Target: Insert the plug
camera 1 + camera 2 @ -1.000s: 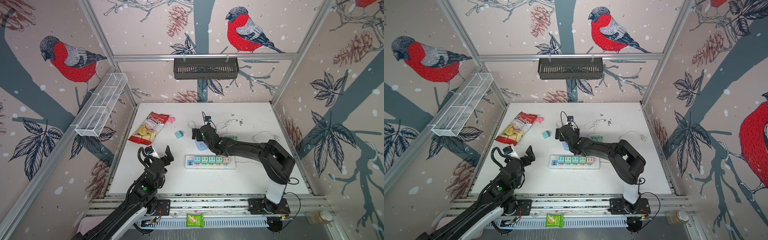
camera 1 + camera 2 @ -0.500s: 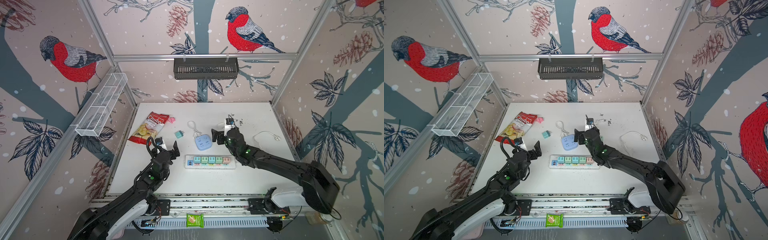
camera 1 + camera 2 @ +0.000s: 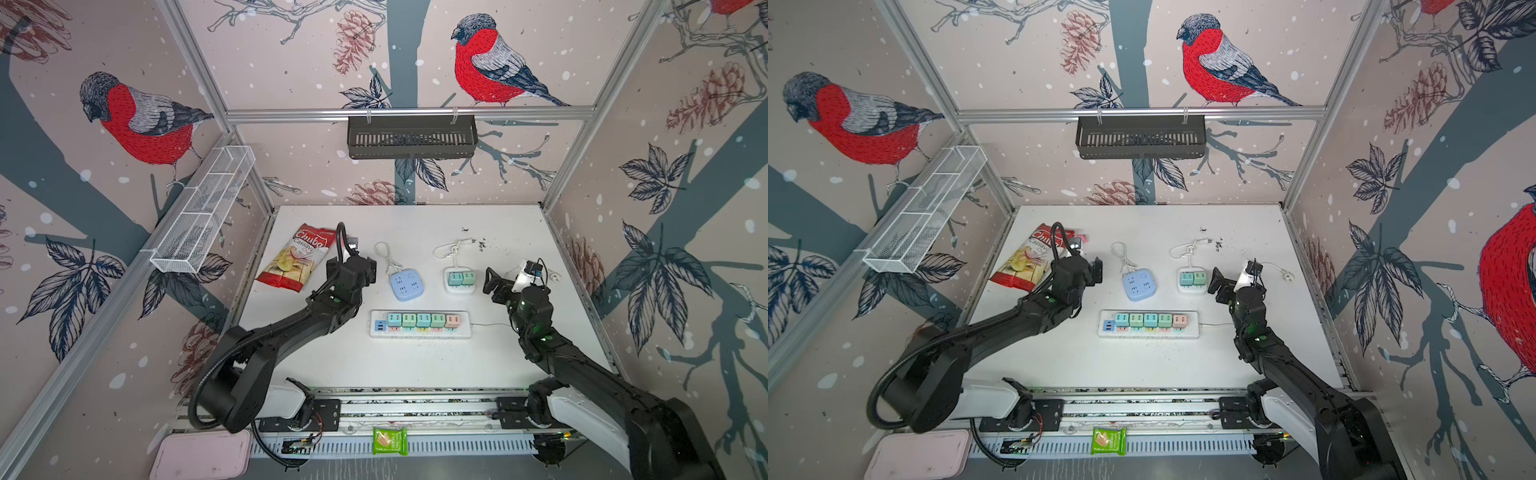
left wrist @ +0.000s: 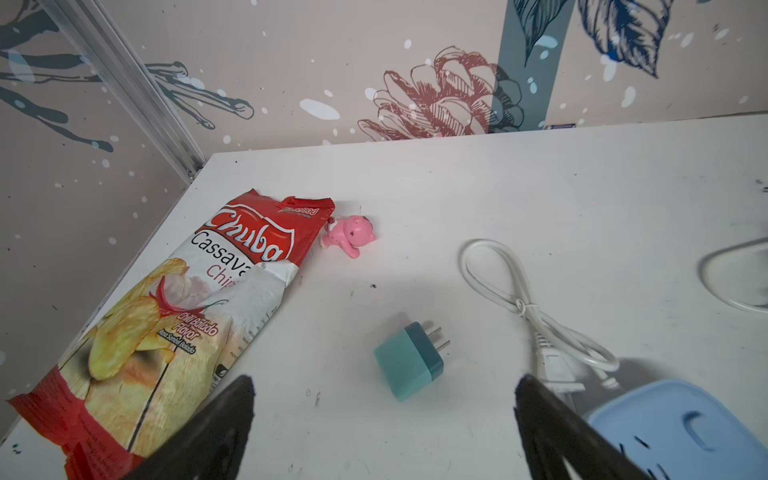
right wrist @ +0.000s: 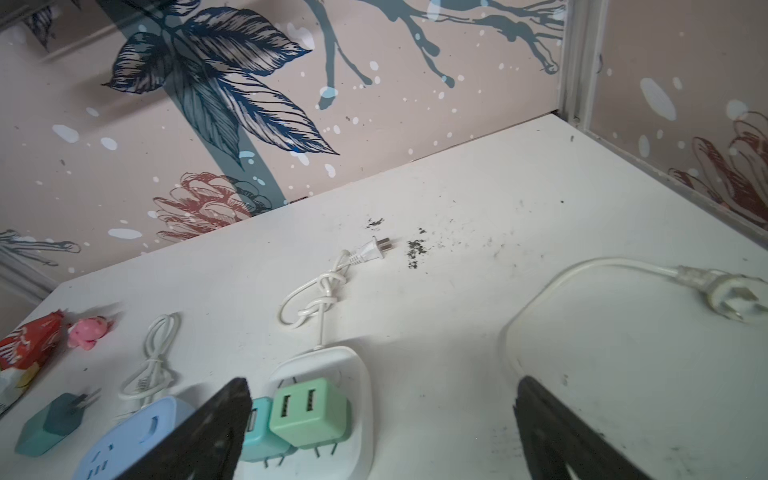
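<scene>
Claws both spread wide, both empty. Of the two, left claw hangs well above the teal plug, black fingers not yet around it. In both top views this claw hides the plug. The right claw waits near the white two-way socket, off at 3 o'clock across the tabletop.

Step in hand, as I read it: the pick-up. Plug lies on its side, blades level with the tabletop, not pointing down. Best approach: descend straight, pinch the flat side faces of the body, keep clear of the blades, grip square so it can be tipped blades-down afterward. Likely target is the blue socket cube, at 3 o'clock of the left claw, face free. The long strip at 5 o'clock has five adapters filling its row.

Materials:
- Plug: smooth hard-plastic rounded block, pale teal body, darker face, two flat metal blades; may slip.
- White cord: rubbery, looped, near the plug.
- Chip bag: crinkly foil, 9 o'clock.
- Pink toy: glossy, 12 o'clock.
</scene>
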Robot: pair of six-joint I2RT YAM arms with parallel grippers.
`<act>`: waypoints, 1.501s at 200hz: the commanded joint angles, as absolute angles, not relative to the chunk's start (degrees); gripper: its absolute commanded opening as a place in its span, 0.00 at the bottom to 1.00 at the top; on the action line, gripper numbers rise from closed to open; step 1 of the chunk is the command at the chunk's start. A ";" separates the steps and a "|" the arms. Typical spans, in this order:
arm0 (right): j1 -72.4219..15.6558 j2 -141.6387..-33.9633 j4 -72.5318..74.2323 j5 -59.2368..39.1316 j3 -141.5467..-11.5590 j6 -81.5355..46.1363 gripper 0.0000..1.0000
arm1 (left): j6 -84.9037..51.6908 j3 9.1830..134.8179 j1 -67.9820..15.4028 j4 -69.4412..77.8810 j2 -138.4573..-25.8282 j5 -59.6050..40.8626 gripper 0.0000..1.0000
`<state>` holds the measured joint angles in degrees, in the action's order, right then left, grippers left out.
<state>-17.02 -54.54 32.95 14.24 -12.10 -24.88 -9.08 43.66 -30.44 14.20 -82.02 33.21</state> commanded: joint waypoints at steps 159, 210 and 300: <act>-14.92 -52.82 43.02 14.76 -6.24 -25.84 0.99 | -17.50 75.56 -24.09 -11.28 -115.27 16.00 0.83; -14.92 -53.06 43.14 14.68 -6.37 -25.86 0.99 | -18.43 73.41 -24.22 -10.14 -115.39 14.82 0.83; -14.86 -52.83 42.80 14.68 -6.33 -25.90 0.99 | -10.36 68.49 -30.01 -4.44 -109.97 6.70 0.84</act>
<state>-14.92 -53.01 41.01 14.81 -6.02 -25.54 -13.08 68.23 -29.45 -6.68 -110.06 9.50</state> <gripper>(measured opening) 0.995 0.838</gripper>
